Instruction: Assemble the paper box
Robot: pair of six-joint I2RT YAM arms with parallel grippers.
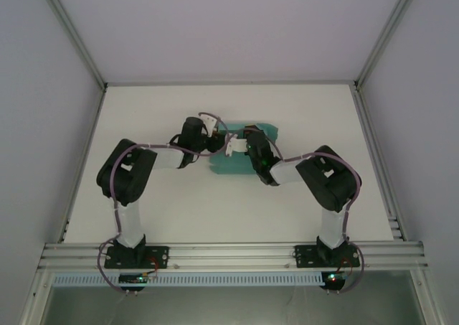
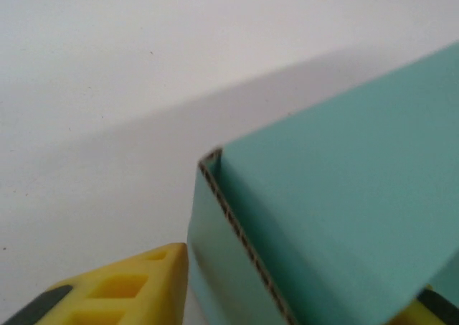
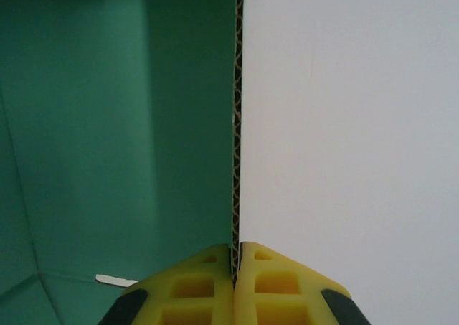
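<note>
Top external view: the white counter (image 1: 165,203) carries both arms, which bend inward and meet at the teal paper box (image 1: 224,168) lying near its middle. In the right wrist view, the right gripper (image 3: 235,250) is clenched on the box's upright corrugated wall, one yellow finger on each side. In the left wrist view, the left gripper (image 2: 305,273) straddles a box corner, jaws wide; I cannot tell whether they press it.
</note>
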